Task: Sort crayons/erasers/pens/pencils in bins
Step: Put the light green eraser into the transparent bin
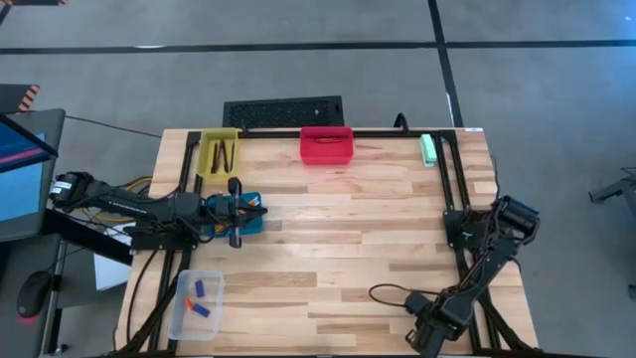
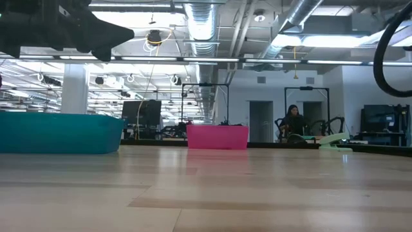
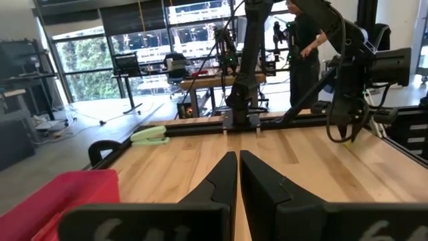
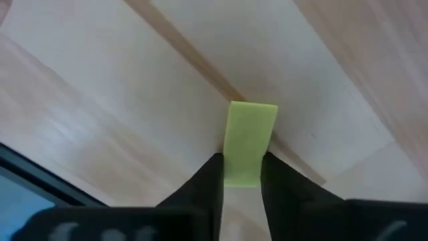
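Observation:
A small yellow-green eraser (image 4: 246, 137) lies flat on the wooden table near its right edge, and my right gripper (image 4: 242, 184) is closing on it, pointing down. From above, that gripper (image 1: 424, 322) stands beside the right rail. My left gripper (image 3: 239, 177) is shut and empty, held level over the teal bin (image 1: 244, 215) at the table's left. The yellow bin (image 1: 219, 152) holds dark crayons. A long orange pencil lies in the red bin (image 1: 327, 145). In the clear bin (image 1: 197, 303) lie blue and orange erasers. My right gripper is closing on the eraser's two long sides (image 4: 241, 173) with its two fingers, at one end of the block. The fingers come from above and lie across it. The eraser rests flat on the table, and its other end (image 4: 253, 112) sticks out beyond the fingertips.
A pale green stapler-like thing (image 1: 428, 149) lies at the far right corner. Black rails (image 1: 452, 179) frame the table's sides and far edge. A keyboard (image 1: 283, 109) sits beyond the far edge. The table's wide middle (image 1: 348, 239) is bare wood. A person (image 2: 293, 121) is in the room behind.

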Robot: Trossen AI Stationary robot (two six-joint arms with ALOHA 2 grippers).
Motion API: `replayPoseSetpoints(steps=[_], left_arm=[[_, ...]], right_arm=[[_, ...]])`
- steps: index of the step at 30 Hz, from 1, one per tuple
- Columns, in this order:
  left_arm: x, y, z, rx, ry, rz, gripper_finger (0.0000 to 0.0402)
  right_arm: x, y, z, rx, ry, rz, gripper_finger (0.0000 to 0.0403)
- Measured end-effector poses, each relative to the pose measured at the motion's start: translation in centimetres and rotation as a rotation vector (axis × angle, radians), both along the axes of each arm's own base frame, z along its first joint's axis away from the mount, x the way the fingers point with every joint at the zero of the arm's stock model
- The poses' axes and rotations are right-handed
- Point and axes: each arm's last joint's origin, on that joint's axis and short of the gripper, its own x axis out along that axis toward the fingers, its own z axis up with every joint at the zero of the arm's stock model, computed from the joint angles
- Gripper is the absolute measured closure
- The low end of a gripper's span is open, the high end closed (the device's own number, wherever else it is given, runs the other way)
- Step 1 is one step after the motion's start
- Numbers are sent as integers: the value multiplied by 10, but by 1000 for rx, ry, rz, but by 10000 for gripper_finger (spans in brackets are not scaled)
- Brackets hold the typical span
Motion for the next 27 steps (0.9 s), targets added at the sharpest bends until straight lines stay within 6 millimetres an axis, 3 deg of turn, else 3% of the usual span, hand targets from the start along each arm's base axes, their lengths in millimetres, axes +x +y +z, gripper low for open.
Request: replayPoseSetpoints(steps=[7, 15, 27], left_arm=[[0, 0, 3, -70, -39, -5, 391], [0, 0, 5, -138, -56, -17, 391], [0, 0, 3, -248, -49, -19, 391]], right_arm=[[10, -5, 10, -26, 11, 133, 320], [39, -19, 26, -138, -120, 304, 321], [89, -57, 39, -296, -267, 521, 321]])
